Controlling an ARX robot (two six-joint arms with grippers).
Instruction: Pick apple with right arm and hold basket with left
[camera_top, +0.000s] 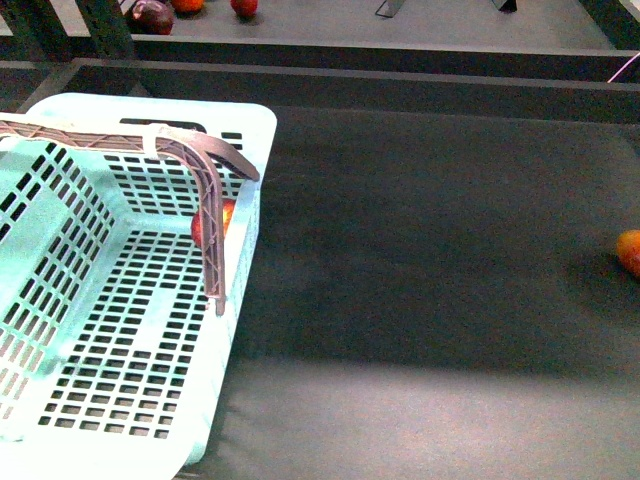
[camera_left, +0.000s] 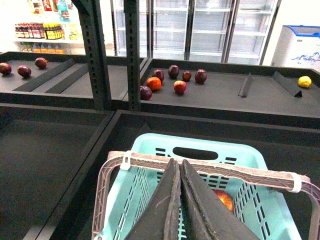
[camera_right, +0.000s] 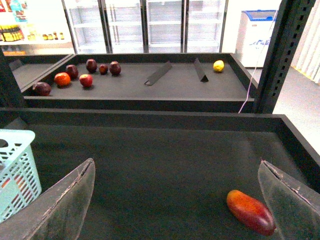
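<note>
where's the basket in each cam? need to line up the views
Front view: basket fills the lower left, its handle crossing the top.
Left wrist view: bottom centre, far rim showing, behind the closed left hand.
Right wrist view: only a corner at the left edge, beside a finger of the open right hand.
Shared landmark: the elongated orange-red fruit on the mat shows in front and right wrist only.

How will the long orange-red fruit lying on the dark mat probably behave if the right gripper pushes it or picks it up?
The orange-red fruit is elongated and rounded, so a push would probably roll or pivot it on the flat dark mat. Its skin looks smooth and glossy, so it may slip between the dark grey fingers of the open right gripper. It probably bruises if squeezed hard.
</note>
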